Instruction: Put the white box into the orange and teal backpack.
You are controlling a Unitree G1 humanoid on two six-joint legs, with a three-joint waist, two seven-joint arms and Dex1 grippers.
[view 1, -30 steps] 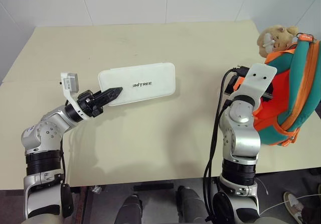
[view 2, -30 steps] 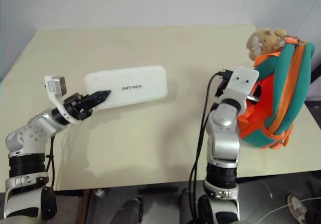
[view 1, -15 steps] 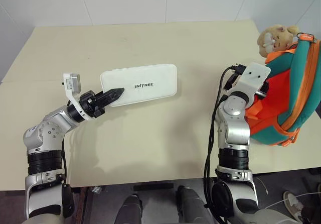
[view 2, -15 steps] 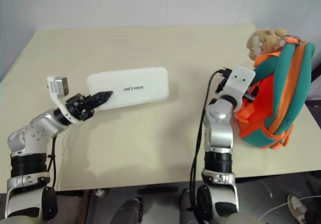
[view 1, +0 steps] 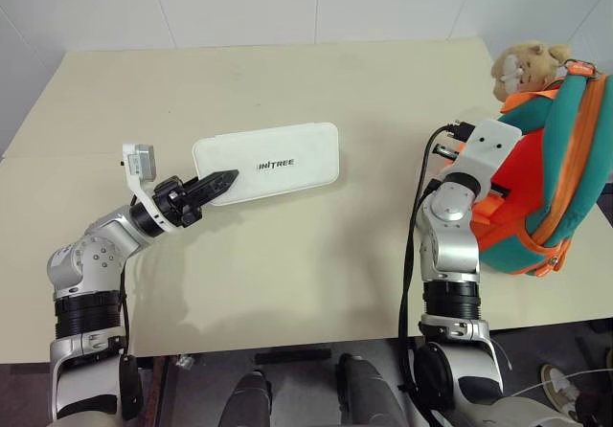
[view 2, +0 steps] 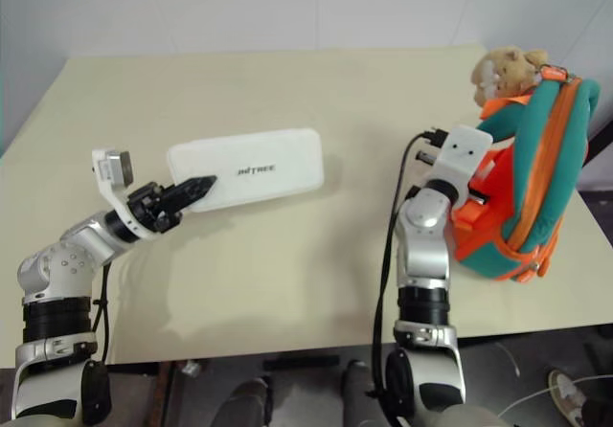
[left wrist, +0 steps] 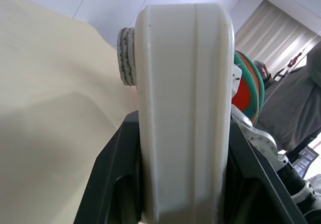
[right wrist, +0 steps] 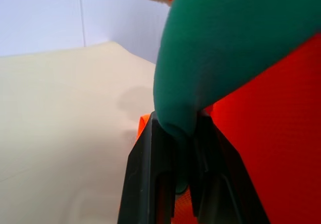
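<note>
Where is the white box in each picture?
Left eye view: the white box sits left of centre, left fingers clamped on its end.
Right eye view: the same, left of centre.
Left wrist view: upright in the middle, seen edge-on.
Right wrist view: not there.
Shared landmark: the orange and teal backpack.

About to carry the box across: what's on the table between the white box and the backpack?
Bare tabletop between the white box and the orange and teal backpack, except the right arm reaching in beside the backpack; seen in both eye views.

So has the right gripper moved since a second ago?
Yes. The right gripper has pushed toward the orange and teal backpack, away from the table's near edge, closing on its teal flap.
</note>
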